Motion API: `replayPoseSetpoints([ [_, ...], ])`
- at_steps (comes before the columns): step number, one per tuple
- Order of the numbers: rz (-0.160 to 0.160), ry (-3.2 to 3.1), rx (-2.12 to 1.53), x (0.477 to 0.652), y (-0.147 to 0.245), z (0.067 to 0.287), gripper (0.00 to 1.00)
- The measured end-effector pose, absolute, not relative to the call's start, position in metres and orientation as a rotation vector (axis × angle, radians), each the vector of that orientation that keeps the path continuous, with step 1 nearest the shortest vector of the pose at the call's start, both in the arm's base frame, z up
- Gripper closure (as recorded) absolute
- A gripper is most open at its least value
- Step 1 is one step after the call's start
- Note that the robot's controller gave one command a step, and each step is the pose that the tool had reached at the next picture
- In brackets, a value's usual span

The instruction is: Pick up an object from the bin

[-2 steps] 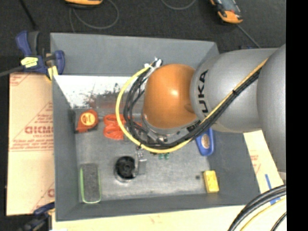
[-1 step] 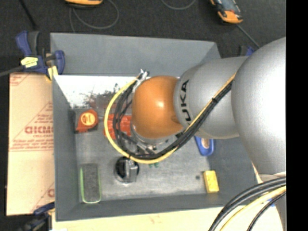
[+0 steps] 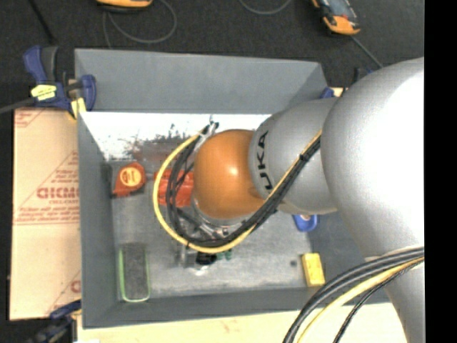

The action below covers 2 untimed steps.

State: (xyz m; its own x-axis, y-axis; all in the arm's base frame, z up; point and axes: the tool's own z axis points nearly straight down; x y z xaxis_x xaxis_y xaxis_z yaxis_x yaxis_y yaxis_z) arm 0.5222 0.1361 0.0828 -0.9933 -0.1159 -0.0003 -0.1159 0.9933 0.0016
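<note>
Camera view, looking down into the bin (image 3: pixel 200 84). The arm (image 3: pixel 371 141) is reaching in from the right, and its orange cover (image 3: pixel 225 174) is hanging over the middle of the floor. Yellow and black cables (image 3: pixel 160 191) are looping round the left and lower sides of the cover. The gripper (image 3: pixel 200 254) is showing just below the cover, close over the floor and toward the near wall. The cover and cables are hiding most of it, so whether it is released, clenched or grasping anything cannot be told.

Nothing is showing in its grasp.

- A red piece (image 3: pixel 180 188) is lying just behind the gripper, toward the far wall, partly under the cables. It is the nearest sizeable thing.
- A small green scrap (image 3: pixel 226 256) is lying just to the gripper's right. What it is cannot be told.
- An orange tape measure (image 3: pixel 130 179) is lying behind and to the left of the gripper, just beside the red piece on its far side.
- A flat grey pad (image 3: pixel 133 271) with a greenish edge is lying to the gripper's left, along the left wall, near the front corner.
- A blue thing (image 3: pixel 305 222) is peeking out from under the arm, well to the gripper's right.
- A yellow block (image 3: pixel 312 269) is lying farther right still, near the front right corner.
</note>
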Motion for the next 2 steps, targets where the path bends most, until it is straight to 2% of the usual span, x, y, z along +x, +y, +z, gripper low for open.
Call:
replayPoseSetpoints([
  [1, 0.002, 3.137, -0.179, 0.5222, 0.1358, 0.0827, 0.0],
  [2, 0.002, 3.137, -0.178, 0.5222, 0.1357, 0.0827, 0.0],
])
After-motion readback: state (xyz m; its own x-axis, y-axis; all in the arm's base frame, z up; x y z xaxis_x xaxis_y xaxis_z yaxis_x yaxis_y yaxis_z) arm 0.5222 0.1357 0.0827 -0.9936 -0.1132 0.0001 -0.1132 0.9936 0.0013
